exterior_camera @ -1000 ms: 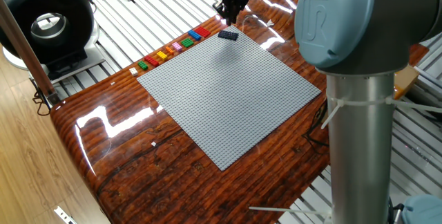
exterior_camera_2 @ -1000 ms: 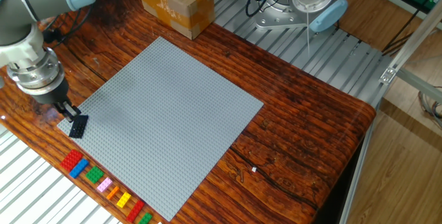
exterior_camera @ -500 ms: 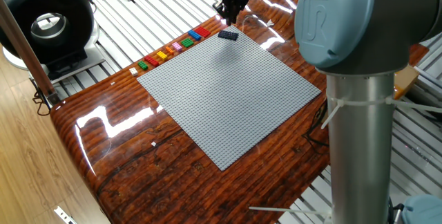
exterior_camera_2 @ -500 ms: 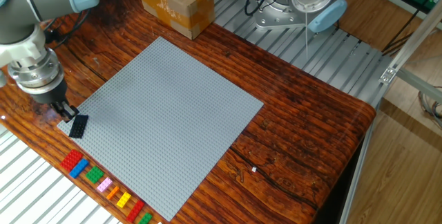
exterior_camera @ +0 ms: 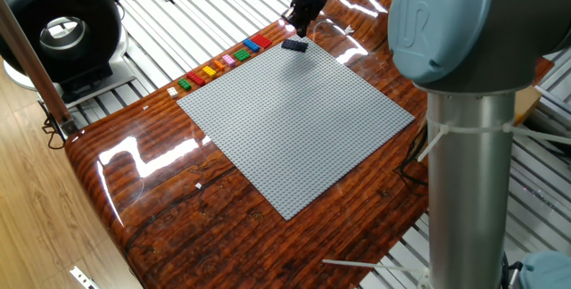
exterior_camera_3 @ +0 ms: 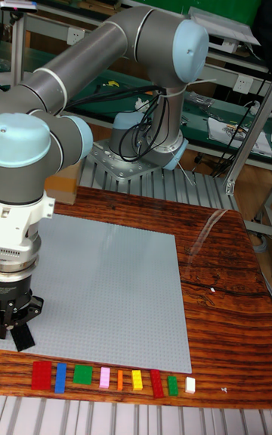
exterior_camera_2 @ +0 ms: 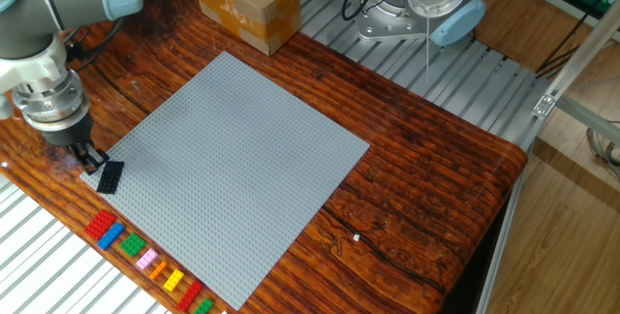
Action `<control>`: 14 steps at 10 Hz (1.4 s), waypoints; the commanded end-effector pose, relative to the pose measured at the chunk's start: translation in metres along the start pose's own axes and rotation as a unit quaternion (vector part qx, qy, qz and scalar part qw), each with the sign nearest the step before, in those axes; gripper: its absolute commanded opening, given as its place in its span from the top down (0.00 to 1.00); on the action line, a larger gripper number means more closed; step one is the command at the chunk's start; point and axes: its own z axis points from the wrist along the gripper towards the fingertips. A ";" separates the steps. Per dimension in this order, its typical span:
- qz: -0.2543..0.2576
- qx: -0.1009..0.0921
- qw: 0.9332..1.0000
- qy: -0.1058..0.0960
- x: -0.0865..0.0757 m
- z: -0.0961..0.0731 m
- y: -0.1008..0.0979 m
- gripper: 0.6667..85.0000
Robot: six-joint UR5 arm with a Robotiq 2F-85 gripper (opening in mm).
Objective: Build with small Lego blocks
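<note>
At the corner of the large grey studded baseplate (exterior_camera_2: 232, 159), a small dark rectangular Lego brick (exterior_camera_2: 110, 176) is seen seated, just beside the two-finger gripper (exterior_camera_2: 90, 162), finger spacing indeterminable; placement is judged not yet complete, and pressing the dark brick down is indicated next.

Baseplate (exterior_camera_2: 232, 159): flat grey, fine stud grid. Dark brick (exterior_camera_2: 110, 176) at its corner: black-looking, maybe dark blue. Row of small bricks (exterior_camera_3: 106, 379) along the baseplate edge: red, blue, green, pink, orange, yellow, red, green, white. Counter (exterior_camera_2: 426, 188): glossy red-brown wood grain. Hand (exterior_camera_3: 17, 317): black. Arm (exterior_camera_3: 113, 50): silver-grey, pale blue caps. Box (exterior_camera_2: 244, 2) beyond the baseplate: tan cardboard.
</note>
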 end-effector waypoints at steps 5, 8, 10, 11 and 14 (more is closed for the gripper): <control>0.010 -0.010 1.000 -0.012 0.002 0.002 -0.001 1.00; 0.016 -0.013 1.000 -0.013 0.002 0.002 0.001 1.00; 0.021 -0.014 1.000 -0.014 0.002 0.003 0.004 1.00; 0.022 -0.014 1.000 -0.015 0.002 0.003 0.005 1.00; 0.030 -0.015 0.999 -0.016 0.001 0.003 0.007 1.00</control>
